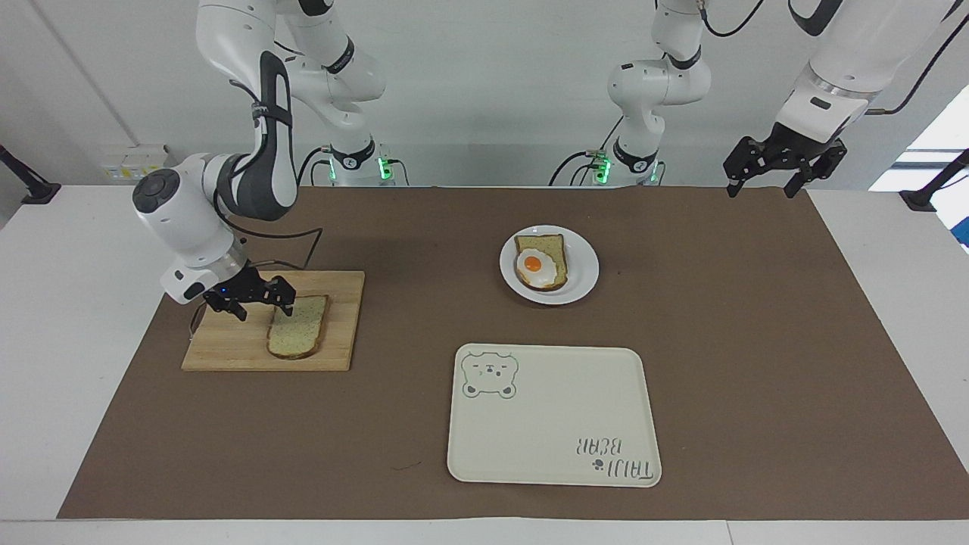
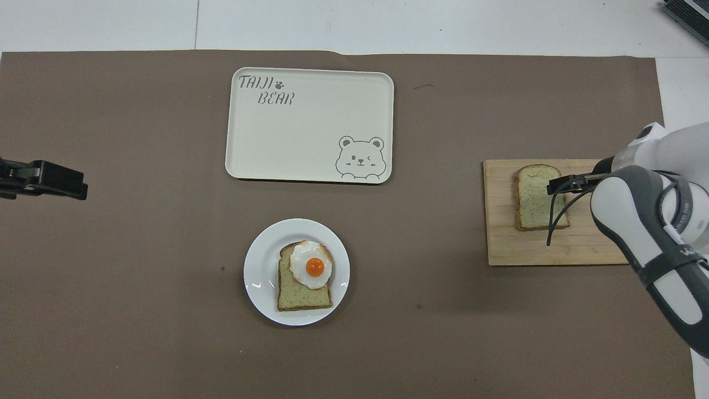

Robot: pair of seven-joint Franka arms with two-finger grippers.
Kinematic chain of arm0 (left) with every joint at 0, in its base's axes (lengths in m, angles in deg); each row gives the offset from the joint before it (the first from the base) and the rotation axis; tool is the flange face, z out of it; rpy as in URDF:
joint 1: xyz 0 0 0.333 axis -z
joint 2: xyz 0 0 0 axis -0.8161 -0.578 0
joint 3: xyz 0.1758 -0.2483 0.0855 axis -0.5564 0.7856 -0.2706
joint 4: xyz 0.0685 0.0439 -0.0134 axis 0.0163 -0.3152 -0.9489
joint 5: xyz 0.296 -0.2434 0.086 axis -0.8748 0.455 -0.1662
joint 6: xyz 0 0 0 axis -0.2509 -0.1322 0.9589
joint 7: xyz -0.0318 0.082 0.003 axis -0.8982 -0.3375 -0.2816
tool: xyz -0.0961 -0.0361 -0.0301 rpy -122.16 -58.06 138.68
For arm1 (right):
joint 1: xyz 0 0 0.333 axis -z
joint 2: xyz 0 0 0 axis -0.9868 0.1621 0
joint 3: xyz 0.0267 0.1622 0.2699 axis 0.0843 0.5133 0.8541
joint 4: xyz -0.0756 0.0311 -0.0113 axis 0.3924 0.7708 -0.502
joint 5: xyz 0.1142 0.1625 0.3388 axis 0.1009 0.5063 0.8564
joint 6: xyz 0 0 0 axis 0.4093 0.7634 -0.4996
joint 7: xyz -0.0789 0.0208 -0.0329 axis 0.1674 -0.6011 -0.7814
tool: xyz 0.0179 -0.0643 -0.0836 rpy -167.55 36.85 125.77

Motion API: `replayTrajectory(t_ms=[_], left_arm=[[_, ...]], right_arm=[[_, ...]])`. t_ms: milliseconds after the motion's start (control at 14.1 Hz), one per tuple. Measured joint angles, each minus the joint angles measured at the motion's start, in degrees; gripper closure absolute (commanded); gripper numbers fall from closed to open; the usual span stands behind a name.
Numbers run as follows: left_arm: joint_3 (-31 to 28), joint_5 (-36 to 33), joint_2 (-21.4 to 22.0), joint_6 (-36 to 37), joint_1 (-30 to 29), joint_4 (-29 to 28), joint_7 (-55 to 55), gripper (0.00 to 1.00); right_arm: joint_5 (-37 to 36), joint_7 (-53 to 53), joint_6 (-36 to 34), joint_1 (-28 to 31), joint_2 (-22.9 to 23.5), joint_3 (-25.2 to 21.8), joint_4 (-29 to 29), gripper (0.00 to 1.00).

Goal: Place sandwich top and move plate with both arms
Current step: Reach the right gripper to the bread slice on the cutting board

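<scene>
- The plain slice of bread (image 1: 297, 337) is seen lying flat on a wooden cutting board (image 1: 227, 344) toward the right arm's end of the table, its rounded end turned away from the robots.
- The right gripper (image 1: 263, 304) is found low over the board at the edge of the slice that is nearer to the right arm's end of the table; its fingers are spread apart and nothing is held. No fingertip touches the bread.
- The white plate (image 1: 583, 269) is set near the middle of the brown mat (image 1: 757, 341), well apart from the board. A second slice of bread (image 1: 551, 248) topped with a fried egg (image 1: 536, 267) is carried on it.
- A cream tray (image 1: 553, 424) with a bear drawing is laid farther from the robots than the plate, with nothing on it.
- The left gripper (image 1: 761, 187) is held in the air over the mat's edge at the left arm's end, fingers apart and empty; that arm is waiting.
</scene>
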Motion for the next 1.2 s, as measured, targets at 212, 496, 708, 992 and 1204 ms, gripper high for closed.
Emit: replayTrajectory(t_ms=[212, 496, 708, 992, 1204], left_arm=[[0.0, 0.0, 0.0, 0.0, 0.0, 0.0, 0.0, 0.00], [0.0, 0.0, 0.0, 0.0, 0.0, 0.0, 0.0, 0.00], [0.0, 0.0, 0.0, 0.0, 0.0, 0.0, 0.0, 0.00], [0.0, 0.0, 0.0, 0.0, 0.0, 0.0, 0.0, 0.00], [0.0, 0.0, 0.0, 0.0, 0.0, 0.0, 0.0, 0.00]], right_arm=[[2.0, -3.1, 0.2, 1.1, 1.3, 0.0, -1.0, 0.00], [2.2, -3.7, 1.0, 1.3, 1.3, 0.1, -2.1, 0.09], [2.2, -3.8, 1.6, 1.3, 1.3, 0.1, -2.8, 0.64], [2.8, -3.8, 1.4, 1.0, 1.0, 0.6, -2.9, 1.00], [2.8, -3.8, 1.4, 1.0, 0.7, 0.5, -2.8, 1.00]])
